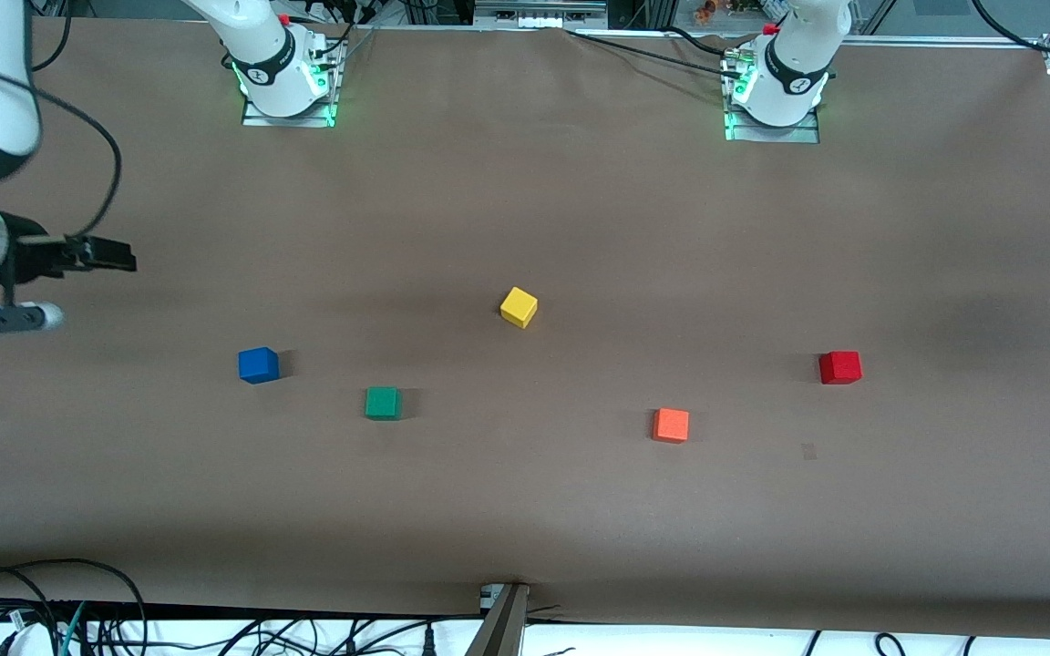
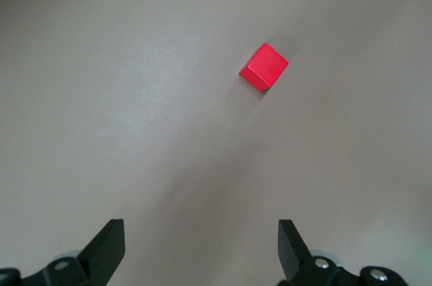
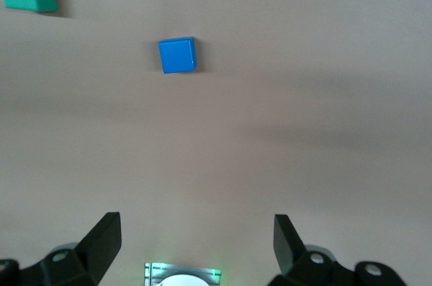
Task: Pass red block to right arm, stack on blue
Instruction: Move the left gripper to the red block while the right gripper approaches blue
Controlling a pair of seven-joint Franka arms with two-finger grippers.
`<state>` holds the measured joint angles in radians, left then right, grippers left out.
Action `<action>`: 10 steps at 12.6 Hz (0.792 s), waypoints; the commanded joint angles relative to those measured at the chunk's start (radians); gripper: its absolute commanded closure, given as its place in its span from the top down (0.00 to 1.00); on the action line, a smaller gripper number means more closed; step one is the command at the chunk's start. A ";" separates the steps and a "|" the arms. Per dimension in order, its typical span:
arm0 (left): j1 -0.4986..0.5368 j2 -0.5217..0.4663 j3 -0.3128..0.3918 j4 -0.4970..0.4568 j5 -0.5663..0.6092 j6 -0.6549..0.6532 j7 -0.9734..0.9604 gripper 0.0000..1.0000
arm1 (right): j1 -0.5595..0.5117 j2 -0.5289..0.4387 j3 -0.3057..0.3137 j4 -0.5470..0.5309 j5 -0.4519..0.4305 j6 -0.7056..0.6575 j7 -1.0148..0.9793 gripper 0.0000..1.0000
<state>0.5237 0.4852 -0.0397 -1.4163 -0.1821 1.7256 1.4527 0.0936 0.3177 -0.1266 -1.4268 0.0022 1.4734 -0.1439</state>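
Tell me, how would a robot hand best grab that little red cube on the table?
Probably from straight above, with the fingers closing on two opposite flat side faces. The red block sits flat on the table with bare space all round, so nothing blocks a downward approach. In the left wrist view it looks turned at an angle, so the open left gripper would likely rotate to square its fingers with the faces.

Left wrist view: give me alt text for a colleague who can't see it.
A red block sits alone on the brown table, ahead of the left gripper. The gripper's two black fingers stand wide open with nothing between them.
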 commanded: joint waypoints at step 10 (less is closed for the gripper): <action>0.062 0.403 -0.016 0.131 -0.361 0.002 0.742 1.00 | 0.032 0.150 0.007 0.011 0.022 0.177 -0.006 1.00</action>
<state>0.5791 0.8379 -0.0518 -1.3337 -0.5002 1.7612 2.1094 0.1204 0.4656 -0.1216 -1.4260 0.0071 1.6477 -0.1442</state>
